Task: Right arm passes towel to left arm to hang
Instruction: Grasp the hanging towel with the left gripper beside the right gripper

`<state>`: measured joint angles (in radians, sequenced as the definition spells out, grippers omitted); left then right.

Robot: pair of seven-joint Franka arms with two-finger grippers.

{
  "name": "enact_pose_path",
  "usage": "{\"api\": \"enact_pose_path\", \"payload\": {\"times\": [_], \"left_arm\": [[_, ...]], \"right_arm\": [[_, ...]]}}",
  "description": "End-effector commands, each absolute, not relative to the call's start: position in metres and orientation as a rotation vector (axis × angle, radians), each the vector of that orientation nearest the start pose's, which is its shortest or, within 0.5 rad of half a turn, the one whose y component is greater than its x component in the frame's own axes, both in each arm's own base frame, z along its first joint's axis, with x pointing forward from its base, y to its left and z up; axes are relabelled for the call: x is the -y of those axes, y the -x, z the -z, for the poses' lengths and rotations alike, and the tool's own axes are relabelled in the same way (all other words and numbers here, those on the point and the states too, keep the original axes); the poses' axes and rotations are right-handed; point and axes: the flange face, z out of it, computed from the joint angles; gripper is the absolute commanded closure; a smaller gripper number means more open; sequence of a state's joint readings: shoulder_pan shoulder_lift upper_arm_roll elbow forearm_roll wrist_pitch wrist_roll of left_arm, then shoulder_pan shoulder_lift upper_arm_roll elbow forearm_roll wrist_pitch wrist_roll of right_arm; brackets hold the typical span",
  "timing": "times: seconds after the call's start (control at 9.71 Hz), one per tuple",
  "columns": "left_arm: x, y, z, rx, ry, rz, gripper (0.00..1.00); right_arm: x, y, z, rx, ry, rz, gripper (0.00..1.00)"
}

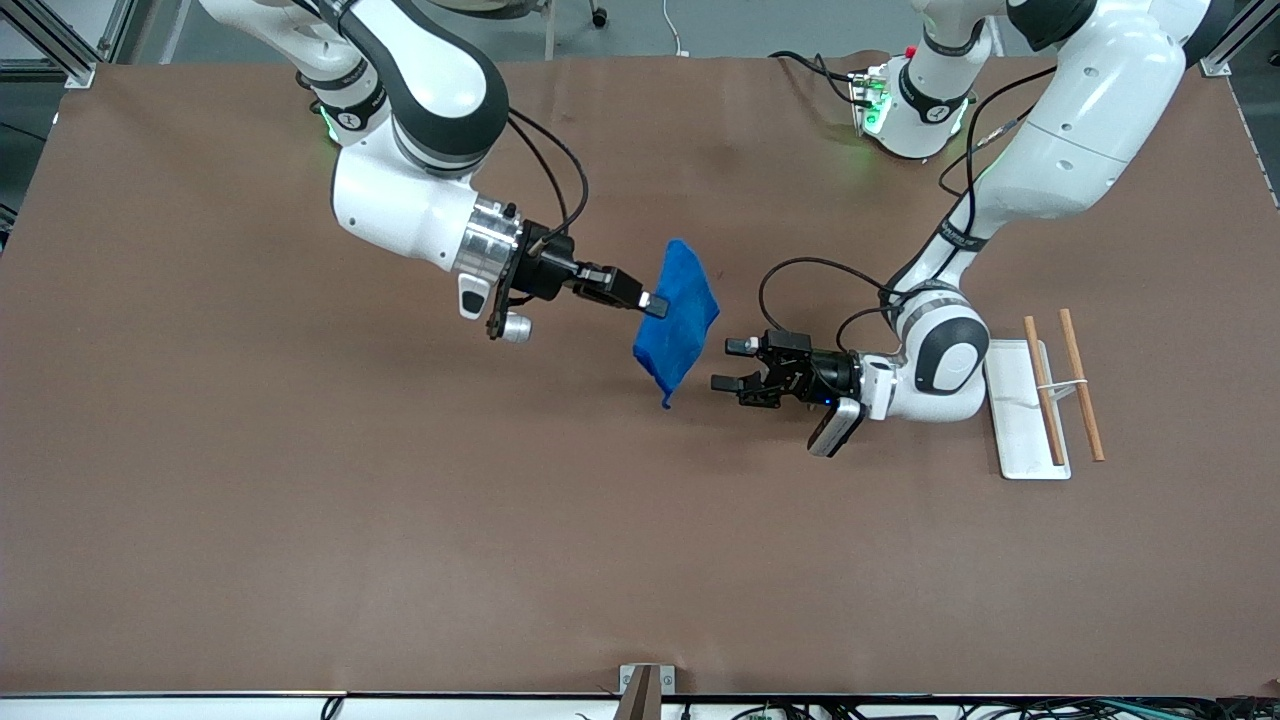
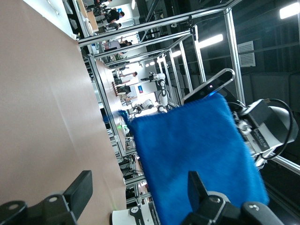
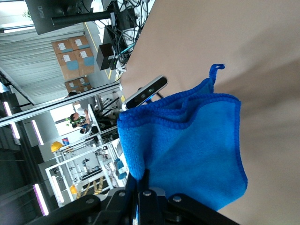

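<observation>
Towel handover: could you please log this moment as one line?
towel: held aloft | right claw: shut on towel | left claw: open beside towel, not gripping

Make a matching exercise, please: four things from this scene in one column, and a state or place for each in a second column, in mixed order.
Things:
1. towel
2. left gripper
3. right gripper
4. wooden sticks

States or places:
A. open, beside the hanging cloth, holding nothing
B. on the table at the left arm's end
C. shut on the cloth's edge
D. blue, hanging in the air above the table

Pairs: 1-D, 2-A, 3-C, 4-B
</observation>
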<state>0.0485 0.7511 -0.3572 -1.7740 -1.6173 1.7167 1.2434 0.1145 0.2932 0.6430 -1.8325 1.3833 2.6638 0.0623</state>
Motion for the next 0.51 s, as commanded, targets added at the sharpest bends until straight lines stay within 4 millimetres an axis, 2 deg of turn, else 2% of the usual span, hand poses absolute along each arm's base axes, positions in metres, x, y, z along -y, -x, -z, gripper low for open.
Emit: {"api": "enact_pose_path", "payload": {"times": [0.0, 0.21, 0.41], "left_arm": [[0.276, -0.59, -0.198, 0.261, -1.334, -0.181, 0.22], [0.287, -0.582, -0.207, 0.228, -1.285, -0.1, 0.29], [0.286, -0.581, -0.214, 0.192, -1.256, -0.024, 0.32]], "right_arm": [[-0.408, -0.514, -0.451, -0.546, 1.892, -0.062, 1.0], [-0.414, -0.513, -0.452, -0.546, 1.882, -0.074, 1.0], [-0.42, -0.516, -0.452, -0.556, 1.851, -0.092, 1.0]]}}
